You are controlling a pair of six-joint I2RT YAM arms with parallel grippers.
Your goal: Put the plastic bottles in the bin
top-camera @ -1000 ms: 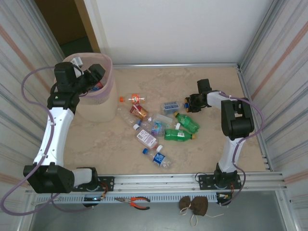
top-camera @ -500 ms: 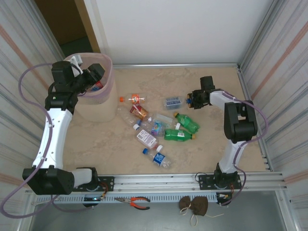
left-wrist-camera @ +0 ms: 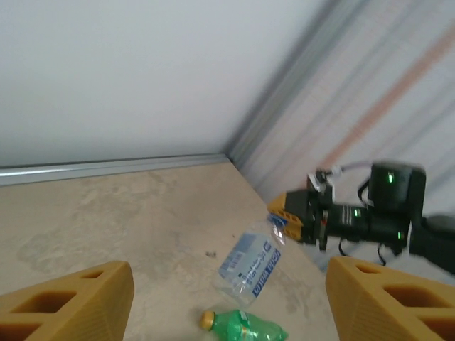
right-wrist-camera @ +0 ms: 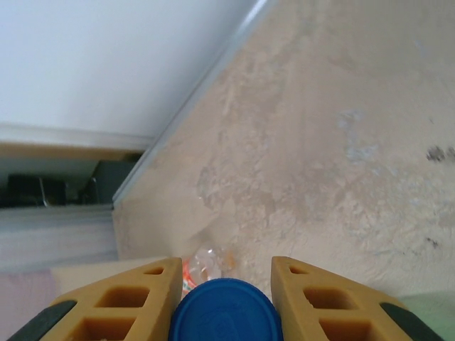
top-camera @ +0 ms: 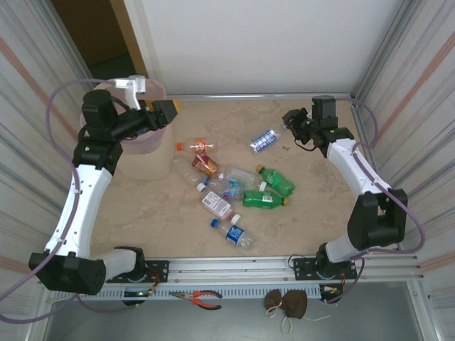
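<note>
Bottle with blue label [top-camera: 264,140] has moved rearward, pinched in right end effector [top-camera: 286,128]; left end effector [top-camera: 167,110] gapes.

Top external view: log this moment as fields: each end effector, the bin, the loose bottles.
left end effector: open, empty, beside the rim of the bin
right end effector: shut on the blue cap of the blue-label bottle
bin: upright, far corner by the left arm
loose bottles: clustered on the table, apart from the bin

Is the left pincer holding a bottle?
No, the left pincer is wide open in its wrist view, with nothing gripped in it.
</note>
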